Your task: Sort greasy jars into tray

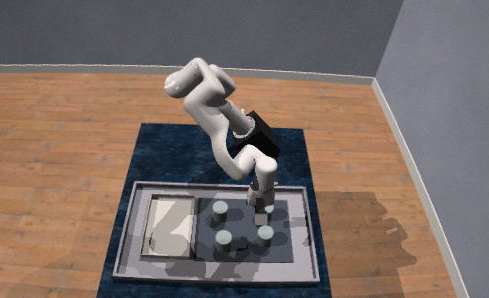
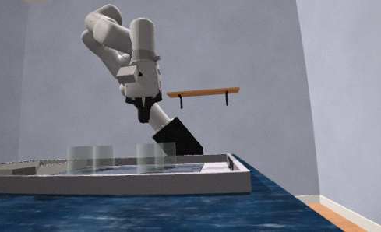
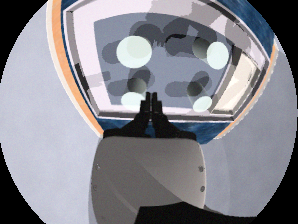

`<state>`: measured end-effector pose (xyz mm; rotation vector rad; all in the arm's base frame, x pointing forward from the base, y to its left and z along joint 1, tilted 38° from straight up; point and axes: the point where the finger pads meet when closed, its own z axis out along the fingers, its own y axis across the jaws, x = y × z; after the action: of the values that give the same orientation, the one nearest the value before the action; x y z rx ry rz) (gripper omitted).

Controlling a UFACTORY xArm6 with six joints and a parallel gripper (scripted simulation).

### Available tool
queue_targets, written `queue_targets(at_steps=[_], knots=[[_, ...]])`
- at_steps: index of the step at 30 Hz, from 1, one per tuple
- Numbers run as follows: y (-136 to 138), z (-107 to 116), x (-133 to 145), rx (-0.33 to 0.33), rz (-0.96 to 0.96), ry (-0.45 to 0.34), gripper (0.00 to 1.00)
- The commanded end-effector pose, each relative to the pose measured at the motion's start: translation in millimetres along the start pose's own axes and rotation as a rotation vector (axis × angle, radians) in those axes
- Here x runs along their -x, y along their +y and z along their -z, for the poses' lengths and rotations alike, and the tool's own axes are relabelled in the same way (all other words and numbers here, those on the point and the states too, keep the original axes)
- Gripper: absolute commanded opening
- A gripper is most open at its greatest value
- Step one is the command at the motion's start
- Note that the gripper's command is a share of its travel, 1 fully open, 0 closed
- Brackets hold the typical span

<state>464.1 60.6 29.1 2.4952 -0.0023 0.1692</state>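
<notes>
Four pale glass jars stand mouth down on the dark drying mat point(image 1: 282, 254) point(image 2: 187, 168): front left jar point(image 1: 223, 241) point(image 3: 217, 55), front right jar point(image 1: 265, 236) point(image 3: 134, 51), back left jar point(image 1: 220, 211) point(image 3: 202, 103) and back right jar point(image 1: 270, 209) point(image 3: 131, 99), which the arm partly hides in the top view. They look alike; grease cannot be seen. The pale tray point(image 1: 167, 220) point(image 3: 234, 91) lies left of the mat in the top view and holds no jar. My gripper point(image 2: 143, 121) point(image 3: 150, 99) is shut and empty, pointing down above jar height near the back right jar. The top view hides its fingertips.
A raised grey rim point(image 1: 215, 278) point(image 2: 140, 184) surrounds the steel table top point(image 1: 301, 250), with the mat and tray inside it. The arm's black base point(image 1: 262, 135) point(image 2: 179, 136) stands behind the table. A wooden shelf point(image 2: 202, 93) is on the wall.
</notes>
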Motion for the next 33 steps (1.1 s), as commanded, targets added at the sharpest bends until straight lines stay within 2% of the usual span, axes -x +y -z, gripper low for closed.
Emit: queue_targets(at_steps=[1,3,8,10,21,33], knots=[[-33.9,0.5,1.6,0.002,-0.002,0.001,0.0],[-33.9,0.5,1.6,0.002,-0.002,0.001,0.0],[-33.8,-23.4,1.5,0.002,-0.002,0.001,0.0],[-33.8,-23.4,1.5,0.002,-0.002,0.001,0.0],[-33.7,-75.9,1.5,0.002,-0.002,0.001,0.0],[-33.7,-75.9,1.5,0.002,-0.002,0.001,0.0]])
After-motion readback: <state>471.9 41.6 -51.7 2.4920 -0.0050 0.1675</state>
